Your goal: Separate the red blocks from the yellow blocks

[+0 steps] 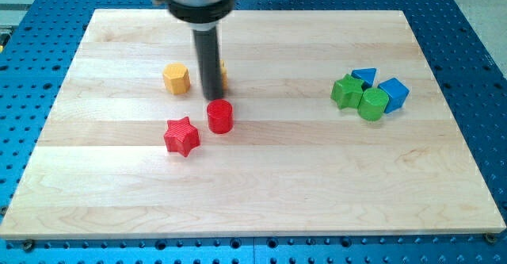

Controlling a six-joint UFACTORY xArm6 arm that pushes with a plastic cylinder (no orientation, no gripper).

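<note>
Tip (212, 97) just behind red cylinder (219, 116), red star (181, 136) beside, yellow hex (177, 78) left of rod, 2nd yellow block (223, 74) mostly hidden behind rod, no tool jaws, just rod, on bench (261, 185).

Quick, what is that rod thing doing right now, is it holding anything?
My tip: no gripper, holds nothing; it sits just behind the red cylinder, between the yellow blocks.

You have a red cylinder (219, 116) standing upright left of the board's middle, with a red star (181, 135) lying flat just to its lower left, apart from it. Above them sits a yellow hexagonal block (176, 78), and to its right a second yellow block (223, 74) shows only as a sliver.
</note>
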